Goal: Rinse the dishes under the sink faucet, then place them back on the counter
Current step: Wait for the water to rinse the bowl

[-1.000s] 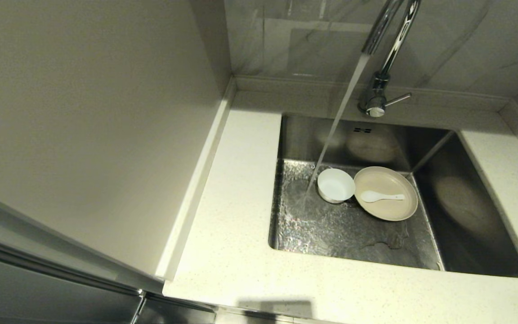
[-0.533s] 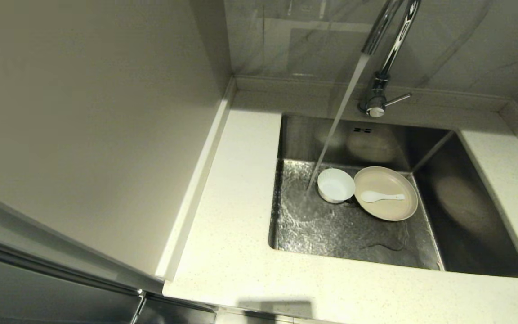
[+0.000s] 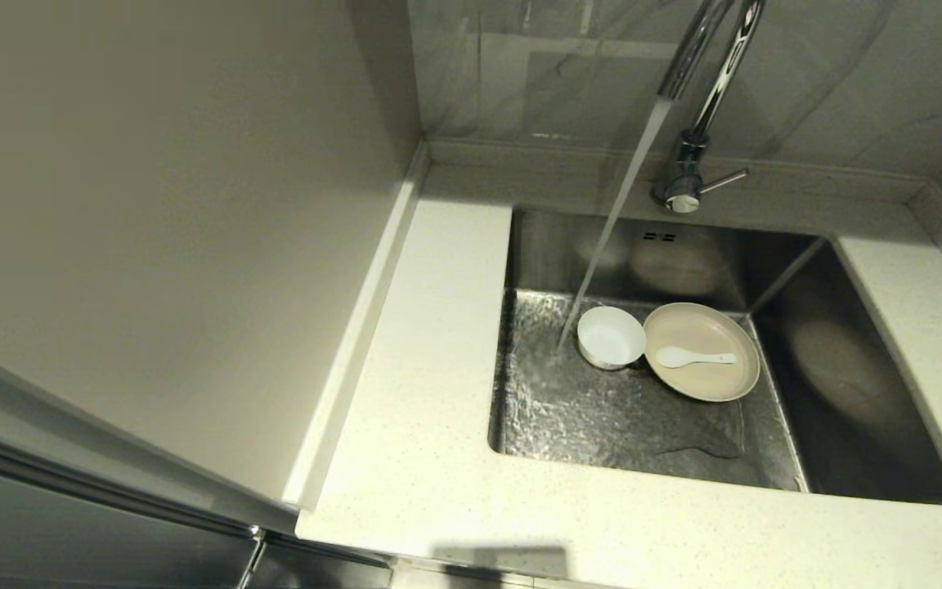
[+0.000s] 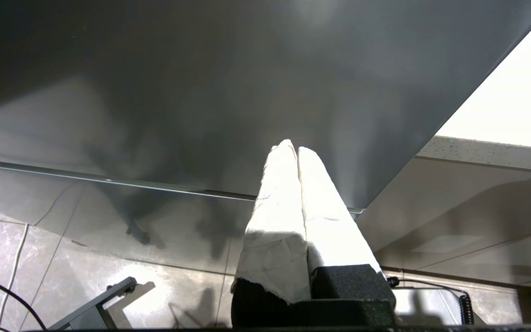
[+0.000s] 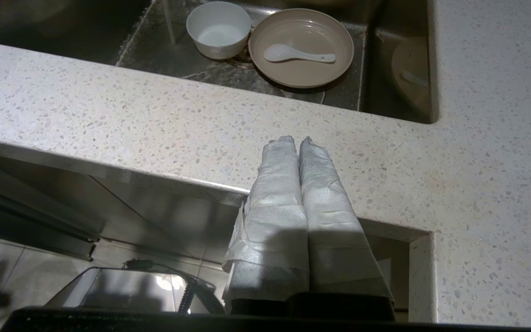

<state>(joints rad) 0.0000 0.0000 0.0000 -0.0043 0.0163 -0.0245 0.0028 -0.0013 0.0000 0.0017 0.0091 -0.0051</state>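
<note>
The white bowl (image 3: 610,335), cream plate (image 3: 702,352) and spoon (image 3: 693,357) sit in the sink (image 3: 847,393), bowl just beside the faucet (image 3: 688,176) stream. Both claws are pressed together, empty and parked in front of the bench (image 5: 201,133), above the level of its top. The right claw (image 5: 298,140) faces the dishes across the bench edge, likely nearer than the left claw (image 4: 293,147).

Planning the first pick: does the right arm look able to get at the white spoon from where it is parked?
Probably yes. The right gripper, shut, sits before and above the counter edge. The spoon lies uncovered in the plate in the sink; only the counter edge must be cleared.
</note>
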